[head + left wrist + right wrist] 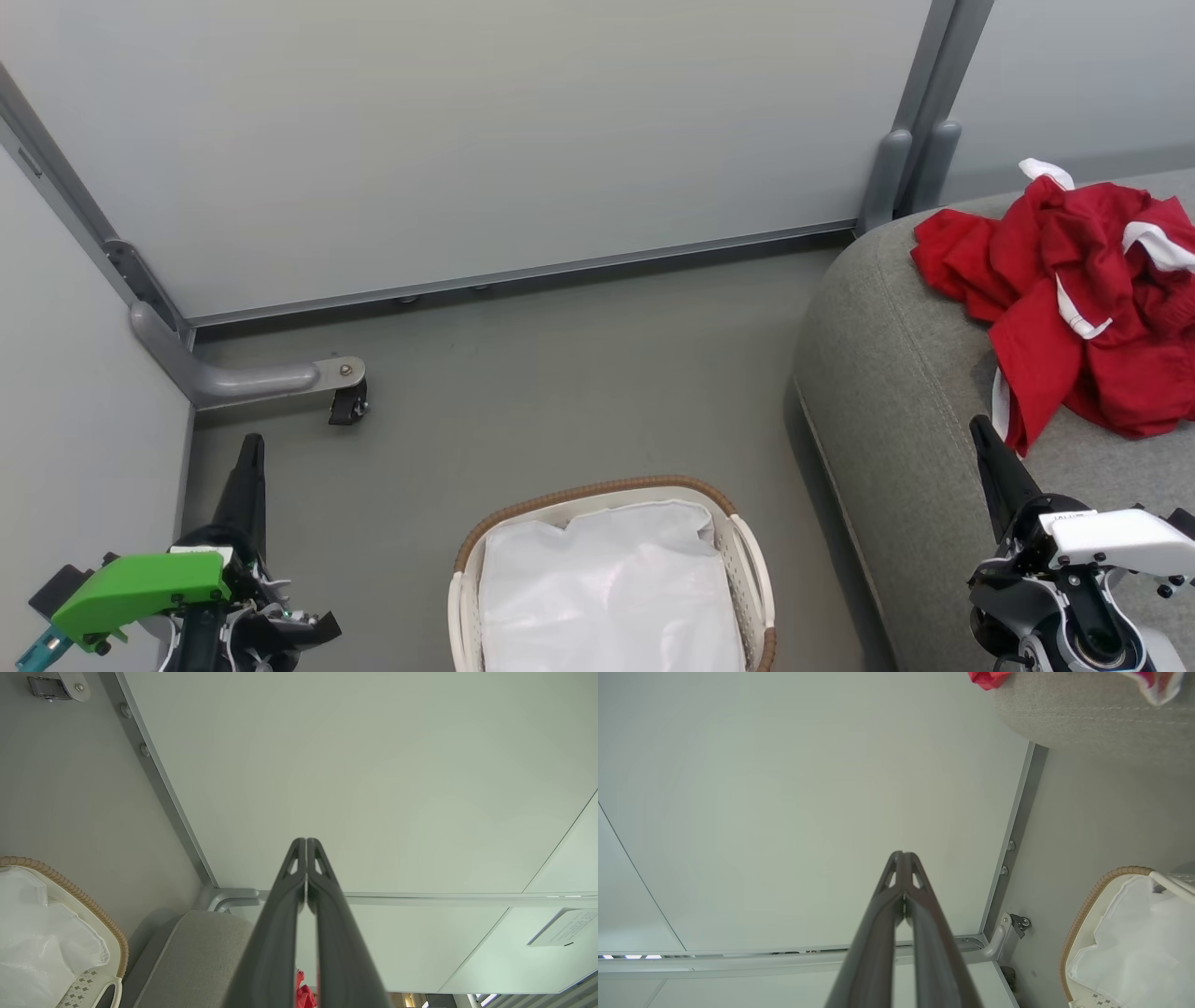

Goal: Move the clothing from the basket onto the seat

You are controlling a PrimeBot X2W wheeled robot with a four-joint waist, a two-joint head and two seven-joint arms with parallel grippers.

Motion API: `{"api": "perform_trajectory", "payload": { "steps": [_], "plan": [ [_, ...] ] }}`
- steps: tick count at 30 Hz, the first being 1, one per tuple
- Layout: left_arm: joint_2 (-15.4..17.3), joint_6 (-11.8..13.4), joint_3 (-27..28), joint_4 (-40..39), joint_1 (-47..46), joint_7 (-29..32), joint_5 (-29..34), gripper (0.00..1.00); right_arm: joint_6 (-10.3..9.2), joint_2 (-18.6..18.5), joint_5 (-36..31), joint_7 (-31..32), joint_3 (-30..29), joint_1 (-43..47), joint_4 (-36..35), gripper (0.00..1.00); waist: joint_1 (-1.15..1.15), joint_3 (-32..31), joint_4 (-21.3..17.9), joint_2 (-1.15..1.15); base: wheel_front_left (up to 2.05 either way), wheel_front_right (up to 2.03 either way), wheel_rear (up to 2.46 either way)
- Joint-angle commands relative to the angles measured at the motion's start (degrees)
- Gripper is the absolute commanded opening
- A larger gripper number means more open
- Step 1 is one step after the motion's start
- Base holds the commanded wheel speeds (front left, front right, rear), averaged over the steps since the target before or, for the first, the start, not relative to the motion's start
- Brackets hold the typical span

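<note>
Red clothing [1074,299] lies heaped on the grey seat [896,392], well apart from the basket [597,487] whose white liner [607,588] is bare, so the task looks done, and left tool [250,457] & right tool [980,434] sit low at each side, pinched together, holding nothing.

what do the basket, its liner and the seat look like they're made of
The basket has a brown braided rim that looks like woven wicker; its cream handles and perforated wall look like smooth moulded plastic. The liner is thin white cloth, creased, slightly shiny, possibly synthetic. The seat is grey matte woven upholstery with a stitched seam.
</note>
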Motion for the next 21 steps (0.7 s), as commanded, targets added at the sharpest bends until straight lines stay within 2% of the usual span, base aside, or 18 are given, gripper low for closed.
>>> {"api": "perform_trajectory", "payload": {
  "steps": [1, 21],
  "plan": [
    [0.3, -0.2, 0.2, -0.1, -0.5, 0.1, -0.2, 0.00, 0.02, -0.3, 0.2, 0.2, -0.1, 0.2, -0.2, 0.00, 0.00, 0.0, 0.0, 0.00, 0.00, 0.00, 0.00],
    [0.2, -0.2, 0.3, -0.1, -0.5, 0.1, 0.0, 0.00, 0.02, -0.3, 0.2, 0.2, -0.1, 0.2, -0.2, 0.00, 0.00, 0.0, 0.0, 0.00, 0.00, 0.00, 0.00]
  ]
}}
